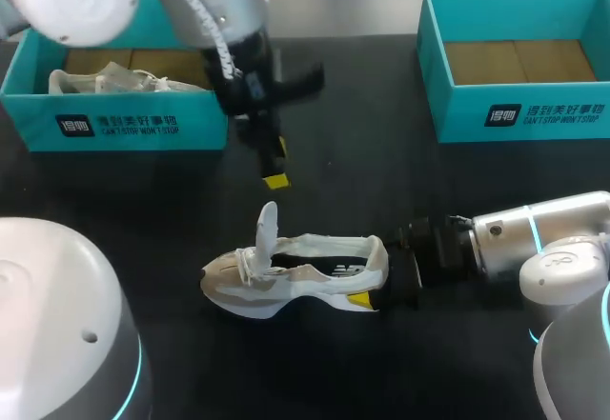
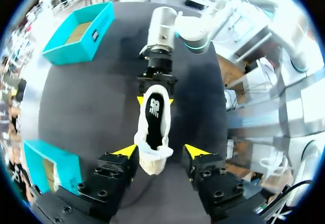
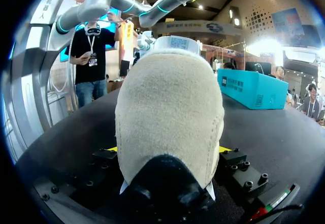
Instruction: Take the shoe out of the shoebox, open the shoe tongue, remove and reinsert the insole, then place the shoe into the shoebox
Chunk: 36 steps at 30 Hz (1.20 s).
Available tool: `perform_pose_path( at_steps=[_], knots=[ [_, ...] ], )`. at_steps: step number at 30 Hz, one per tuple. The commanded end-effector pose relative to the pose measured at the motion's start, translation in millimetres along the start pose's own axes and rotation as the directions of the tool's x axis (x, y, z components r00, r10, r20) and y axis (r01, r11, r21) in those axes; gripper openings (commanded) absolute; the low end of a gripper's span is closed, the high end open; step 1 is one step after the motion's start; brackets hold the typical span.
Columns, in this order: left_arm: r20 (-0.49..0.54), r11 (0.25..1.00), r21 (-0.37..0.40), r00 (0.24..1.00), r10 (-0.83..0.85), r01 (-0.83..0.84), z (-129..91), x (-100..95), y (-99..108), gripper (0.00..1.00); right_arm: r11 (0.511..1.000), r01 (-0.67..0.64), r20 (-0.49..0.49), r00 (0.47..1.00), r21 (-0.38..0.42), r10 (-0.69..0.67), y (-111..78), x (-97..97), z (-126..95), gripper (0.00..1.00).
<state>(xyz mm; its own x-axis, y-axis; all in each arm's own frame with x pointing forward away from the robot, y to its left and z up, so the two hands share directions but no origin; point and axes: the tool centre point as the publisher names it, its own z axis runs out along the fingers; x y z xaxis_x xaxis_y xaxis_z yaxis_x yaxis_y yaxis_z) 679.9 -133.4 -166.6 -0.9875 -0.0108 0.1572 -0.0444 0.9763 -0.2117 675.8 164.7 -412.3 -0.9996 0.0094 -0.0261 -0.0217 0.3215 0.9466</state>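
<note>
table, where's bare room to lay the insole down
Bare table lies between the right shoebox and the shoe, and between the left shoebox and the shoe's toe. Crowded: the middle, where the left gripper hangs over the shoe and the right gripper clamps its heel.

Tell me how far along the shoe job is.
Done: shoe out on the table, tongue raised. In hand: right gripper clamps the heel, left gripper hovers open above. Left: insole sits inside, seemingly not yet pulled; then reinserting it and reboxing.
</note>
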Motion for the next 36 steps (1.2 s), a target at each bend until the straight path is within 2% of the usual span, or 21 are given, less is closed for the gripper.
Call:
perform_pose_path(
  at_steps=[1, 5, 18, 19, 21, 22, 27, 31, 36],
  knots=[
    [-0.035, 0.986, -0.107, 0.992, 0.121, -0.124, 15.1, -11.9, -15.6, 0.00, 1.000, 0.000, 0.000, 1.000, 0.005, 0.000, 0.6, 0.1, 0.7, 0.00],
    [-0.079, 0.969, -0.115, 0.974, 0.211, -0.219, 29.3, -18.3, -16.9, 0.00, 1.000, 0.000, 0.000, 1.000, 0.005, 0.000, 0.6, 0.1, 0.7, 0.00],
    [-0.079, 0.969, -0.115, 0.974, 0.211, -0.219, 29.3, -18.3, -16.9, 0.00, 1.000, 0.000, 0.000, 1.000, 0.005, 0.000, 0.6, 0.1, 0.7, 0.00],
    [-0.105, 0.962, -0.085, 0.962, 0.251, -0.260, 34.5, -19.5, -17.7, 0.00, 1.000, 0.000, 0.000, 1.000, 0.005, 0.000, 0.6, 0.1, 0.7, 0.00],
    [-0.087, 0.958, -0.081, 0.960, 0.268, -0.275, 44.0, -22.9, -17.0, 0.00, 1.000, 0.000, 0.000, 1.000, 0.005, 0.000, 0.6, 0.1, 0.7, 0.00],
    [-0.116, 0.952, -0.069, 0.950, 0.288, -0.297, 47.7, -24.0, -16.7, 0.00, 1.000, 0.000, 0.000, 1.000, 0.005, 0.000, 0.6, 0.1, 0.7, 0.00],
    [-0.088, 0.929, -0.073, 0.930, 0.357, -0.364, 62.9, -16.3, -19.4, 0.00, 1.000, 0.000, 0.000, 1.000, 0.005, 0.000, 0.6, 0.1, 0.7, 0.00],
    [-0.015, 0.910, -0.036, 0.910, 0.413, -0.414, 82.2, -5.8, -22.6, 0.00, 1.000, 0.000, 0.000, 1.000, 0.005, 0.000, 0.6, 0.1, 0.7, 0.00],
    [-0.015, 0.910, -0.036, 0.910, 0.413, -0.414, 82.2, -5.8, -22.6, 0.00, 1.000, 0.000, 0.000, 1.000, 0.005, 0.000, 0.6, 0.1, 0.7, 0.00]
  ],
)
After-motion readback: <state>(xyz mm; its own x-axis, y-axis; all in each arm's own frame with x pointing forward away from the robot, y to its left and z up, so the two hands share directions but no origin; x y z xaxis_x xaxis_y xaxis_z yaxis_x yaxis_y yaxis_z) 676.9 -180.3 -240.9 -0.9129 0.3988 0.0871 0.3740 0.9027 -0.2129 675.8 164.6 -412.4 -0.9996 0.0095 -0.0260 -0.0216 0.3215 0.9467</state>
